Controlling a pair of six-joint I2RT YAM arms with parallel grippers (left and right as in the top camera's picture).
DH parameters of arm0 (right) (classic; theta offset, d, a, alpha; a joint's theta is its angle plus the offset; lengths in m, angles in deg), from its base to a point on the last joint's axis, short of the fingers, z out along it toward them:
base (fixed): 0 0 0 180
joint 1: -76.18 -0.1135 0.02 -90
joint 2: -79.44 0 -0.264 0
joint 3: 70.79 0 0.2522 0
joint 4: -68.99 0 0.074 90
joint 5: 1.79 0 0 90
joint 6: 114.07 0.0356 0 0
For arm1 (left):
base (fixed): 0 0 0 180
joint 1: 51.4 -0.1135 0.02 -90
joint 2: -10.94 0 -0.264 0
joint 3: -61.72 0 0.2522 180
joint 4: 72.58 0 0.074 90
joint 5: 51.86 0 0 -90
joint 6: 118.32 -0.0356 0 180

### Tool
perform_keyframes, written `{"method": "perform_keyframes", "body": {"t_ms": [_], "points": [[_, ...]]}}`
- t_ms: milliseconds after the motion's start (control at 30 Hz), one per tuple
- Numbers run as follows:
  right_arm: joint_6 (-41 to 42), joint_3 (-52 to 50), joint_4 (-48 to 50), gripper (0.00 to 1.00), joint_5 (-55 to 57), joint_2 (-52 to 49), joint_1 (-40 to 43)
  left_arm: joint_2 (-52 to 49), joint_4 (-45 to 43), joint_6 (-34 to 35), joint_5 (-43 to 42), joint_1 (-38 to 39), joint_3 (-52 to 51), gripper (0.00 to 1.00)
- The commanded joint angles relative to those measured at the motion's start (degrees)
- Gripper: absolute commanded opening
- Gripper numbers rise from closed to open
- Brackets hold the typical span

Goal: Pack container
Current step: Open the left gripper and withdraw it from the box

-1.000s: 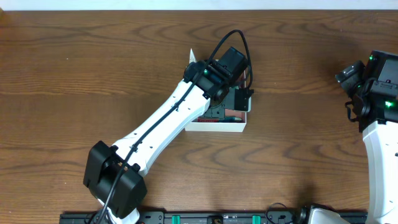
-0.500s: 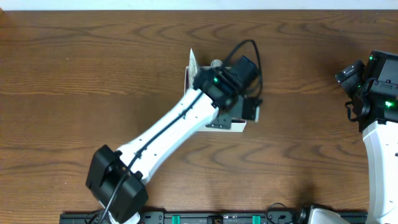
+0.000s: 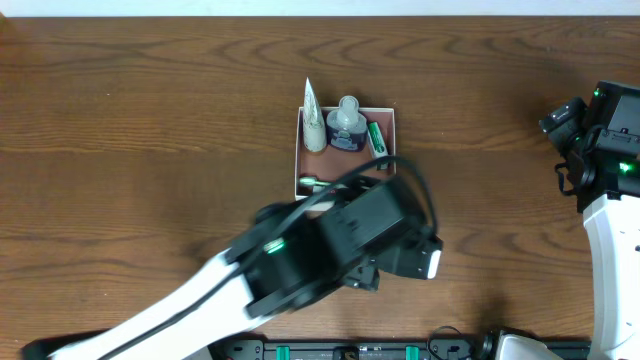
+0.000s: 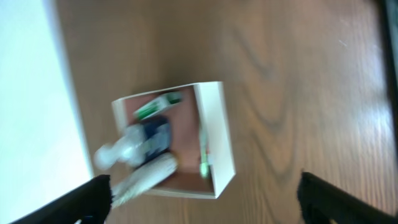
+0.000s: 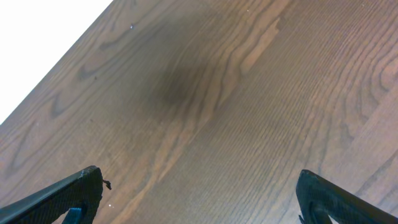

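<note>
The container (image 3: pixel 396 132) is a square white box with a brownish-pink floor at the table's middle. In it lie a white tube (image 3: pixel 313 120), a clear bottle with a dark blue label (image 3: pixel 347 128), a green-and-white item (image 3: pixel 376 138) and a green-tipped toothbrush (image 3: pixel 308 182). The left wrist view shows the container (image 4: pixel 217 134) from above and in front with the same items. My left gripper (image 4: pixel 205 211) is open, empty and well above the box. My right gripper (image 5: pixel 199 205) is open and empty over bare wood at the far right.
My left arm (image 3: pixel 320 255) is blurred and covers the container's near edge and the table in front of it. My right arm (image 3: pixel 610 150) stands at the right edge. A black rail (image 3: pixel 400 350) runs along the near edge.
My left arm has pulled back from over the container toward the near edge and risen. The box's contents, hidden before, now show. The right arm has not moved.
</note>
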Motion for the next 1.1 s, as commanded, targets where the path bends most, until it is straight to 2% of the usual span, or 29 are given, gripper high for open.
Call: {"method": "perform_keyframes", "body": {"t_ms": [0,67,200,533,767,1000,1067], "points": [[-0.07,0.55,-0.09,0.99,1.18,-0.07,0.35,5.62,-1.55,17.99,12.74,-0.17,0.26,0.98],[-0.07,0.55,-0.09,0.99,1.18,-0.07,0.35,8.72,-2.27,26.45,19.41,-1.31,0.26,0.98],[-0.07,0.55,-0.09,0.99,1.18,-0.07,0.35,14.49,-2.32,31.76,22.62,-5.16,0.26,0.98],[-0.07,0.55,-0.09,0.99,1.18,-0.07,0.35,22.80,1.57,32.89,24.06,-19.96,0.26,0.98],[-0.07,0.55,-0.09,0.99,1.18,-0.07,0.35,23.58,14.27,32.72,23.80,-20.55,0.26,0.98],[-0.07,0.55,-0.09,0.99,1.18,-0.07,0.35,23.61,27.12,33.22,16.02,-20.55,0.09,0.98],[-0.07,0.55,-0.09,0.99,1.18,-0.09,0.35,23.74,28.06,34.82,15.19,-20.55,-0.46,0.98]]}}
